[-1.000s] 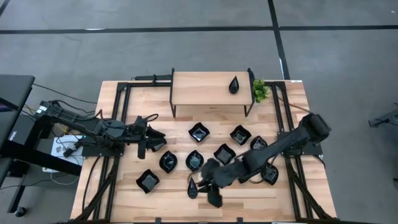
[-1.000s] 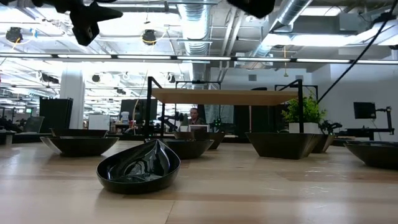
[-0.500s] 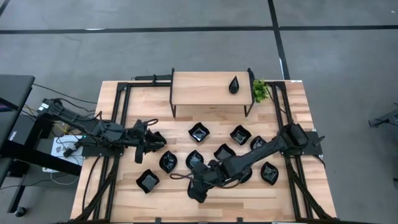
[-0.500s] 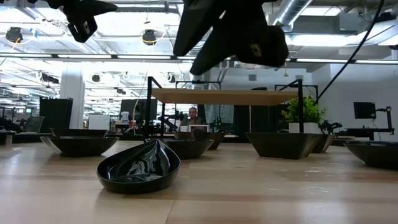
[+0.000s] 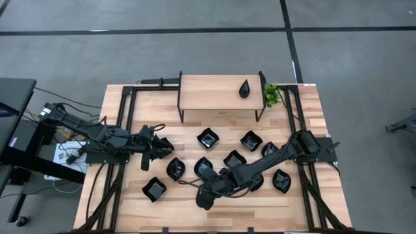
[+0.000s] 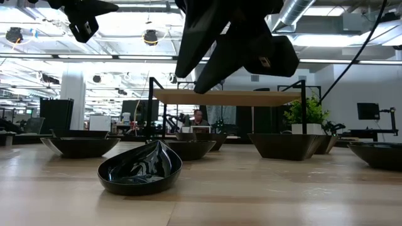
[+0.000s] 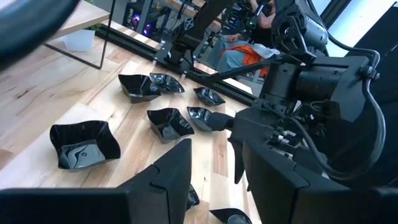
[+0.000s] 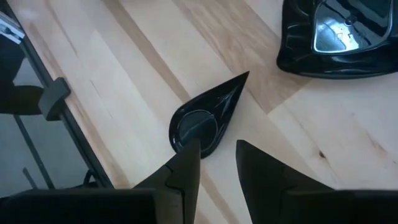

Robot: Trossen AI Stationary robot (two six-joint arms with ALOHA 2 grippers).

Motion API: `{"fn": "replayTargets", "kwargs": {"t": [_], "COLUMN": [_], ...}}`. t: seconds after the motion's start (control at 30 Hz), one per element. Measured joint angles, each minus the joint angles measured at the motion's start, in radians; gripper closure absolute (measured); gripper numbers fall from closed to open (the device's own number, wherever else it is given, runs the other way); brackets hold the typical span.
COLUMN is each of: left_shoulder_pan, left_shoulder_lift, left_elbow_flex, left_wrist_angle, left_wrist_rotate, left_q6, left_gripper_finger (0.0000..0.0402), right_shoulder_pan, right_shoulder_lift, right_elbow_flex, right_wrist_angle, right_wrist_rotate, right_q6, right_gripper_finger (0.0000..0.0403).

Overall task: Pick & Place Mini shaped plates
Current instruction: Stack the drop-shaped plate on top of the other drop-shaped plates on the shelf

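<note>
One teardrop plate (image 5: 244, 88) sits on the far shelf (image 5: 195, 92); roughly ten remain on the surface (image 5: 305, 201). Right gripper (image 8: 217, 152), jaws parted and empty, hovers over a near teardrop plate (image 8: 205, 122); left gripper (image 5: 147, 158) waits left, jaws apart.

Glossy black mini shaped plates (image 5: 208, 138) lie scattered upright across the wooden table — one teardrop plate (image 5: 244, 88) sits on the raised shelf.
</note>
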Motion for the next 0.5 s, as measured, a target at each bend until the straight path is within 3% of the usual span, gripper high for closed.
{"fn": "replayTargets", "kwargs": {"t": [0.5], "left_shoulder_pan": [0.0], "left_shoulder_lift": [0.0], "left_elbow_flex": [0.0], "left_wrist_angle": [0.0], "left_wrist_rotate": [0.0], "left_q6": [0.0], "left_gripper_finger": [0.0257], "right_shoulder_pan": [-0.001], "right_shoulder_lift": [0.08], "right_elbow_flex": [-0.001], "right_wrist_angle": [0.043], "right_wrist_rotate": [-0.017], "right_q6": [-0.033], "right_gripper_finger": [0.0304]}}
